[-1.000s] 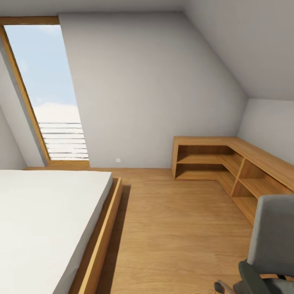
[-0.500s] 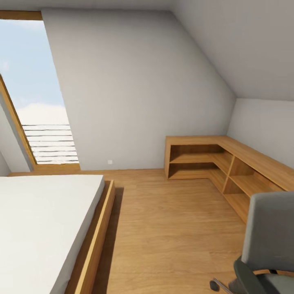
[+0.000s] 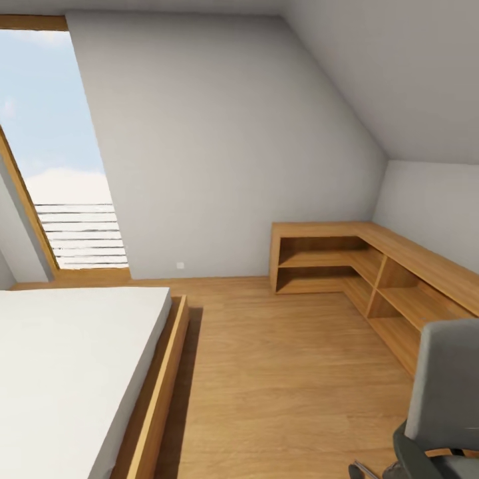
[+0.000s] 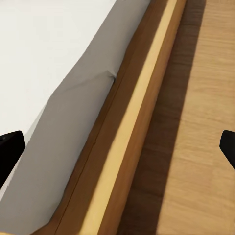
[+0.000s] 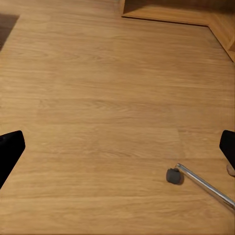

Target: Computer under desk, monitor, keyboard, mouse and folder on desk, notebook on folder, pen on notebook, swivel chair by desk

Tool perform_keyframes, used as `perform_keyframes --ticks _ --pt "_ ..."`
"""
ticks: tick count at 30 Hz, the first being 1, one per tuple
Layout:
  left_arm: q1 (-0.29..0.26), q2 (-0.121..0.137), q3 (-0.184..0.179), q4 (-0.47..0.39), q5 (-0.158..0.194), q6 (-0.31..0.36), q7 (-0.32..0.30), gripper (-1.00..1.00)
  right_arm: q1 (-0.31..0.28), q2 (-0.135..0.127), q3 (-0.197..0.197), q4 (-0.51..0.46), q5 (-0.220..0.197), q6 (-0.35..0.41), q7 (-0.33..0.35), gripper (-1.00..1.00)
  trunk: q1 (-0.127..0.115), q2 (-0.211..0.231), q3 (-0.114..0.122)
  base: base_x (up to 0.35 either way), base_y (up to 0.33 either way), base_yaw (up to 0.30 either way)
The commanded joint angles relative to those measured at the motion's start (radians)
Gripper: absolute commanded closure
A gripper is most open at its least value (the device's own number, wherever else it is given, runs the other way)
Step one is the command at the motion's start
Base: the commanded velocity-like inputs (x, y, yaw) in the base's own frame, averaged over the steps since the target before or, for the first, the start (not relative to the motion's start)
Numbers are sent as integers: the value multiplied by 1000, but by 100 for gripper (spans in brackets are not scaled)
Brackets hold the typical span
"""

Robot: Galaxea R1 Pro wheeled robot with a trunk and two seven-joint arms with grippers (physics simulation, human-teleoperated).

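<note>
From the head camera I have the bedroom in front of me: pale sloped walls, a tall wood-framed window (image 3: 46, 153) at the far left, and a plank floor (image 3: 279, 372) running down the middle. I'll place everything from the bed (image 3: 73, 372), which lies low at the near left with a white mattress in a wooden frame. Across the floor from the bed, against the far and right walls, a low oak shelf unit (image 3: 372, 273) wraps the corner. Nearer to me than those shelves, well apart from the bed, stands the swivel chair (image 3: 442, 399); I see its grey back, one black armrest and a bit of chrome leg.

My left gripper (image 4: 117, 147) hangs over the edge of the bed, above the mattress side (image 4: 63, 142) and the wooden rail (image 4: 127, 147). Its two dark fingertips sit wide apart with nothing between them.

My right gripper (image 5: 117, 152) hangs over bare floor (image 5: 98, 98) away from the bed. Its fingertips are likewise spread wide and hold nothing. Beside it, one chrome leg (image 5: 203, 185) of the chair ends in a dark castor (image 5: 173, 176) resting on the planks. The shelf unit's base (image 5: 166, 12) lies farther off.
</note>
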Motion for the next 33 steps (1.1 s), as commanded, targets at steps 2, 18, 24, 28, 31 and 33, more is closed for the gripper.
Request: perform_keyframes --ticks 2,18,24,28,31,33 --pt "-1 0 -8 0 0 -1 8 -100 -1 0 -8 2 11 1 -4 -100 0 -1 -1 31 15 0" --pt "0 0 -8 0 0 2 6 -100 -1 1 -8 2 11 2 -4 -100 0 -1 -1 286 1 0" --pt "0 0 -8 0 0 2 5 -100 -1 1 -8 2 11 2 -4 -100 0 -1 -1 322 0 0" --pt "0 0 -8 0 0 2 5 -100 -1 1 -8 2 11 2 -4 -100 0 -1 -1 322 0 0" --pt "0 0 -8 0 0 2 5 -100 -1 0 -8 2 11 2 -4 -100 0 -1 -1 322 0 0" --pt "-1 0 -8 0 0 2 5 -100 -1 0 -8 2 11 2 -4 -100 0 -1 -1 322 0 0"
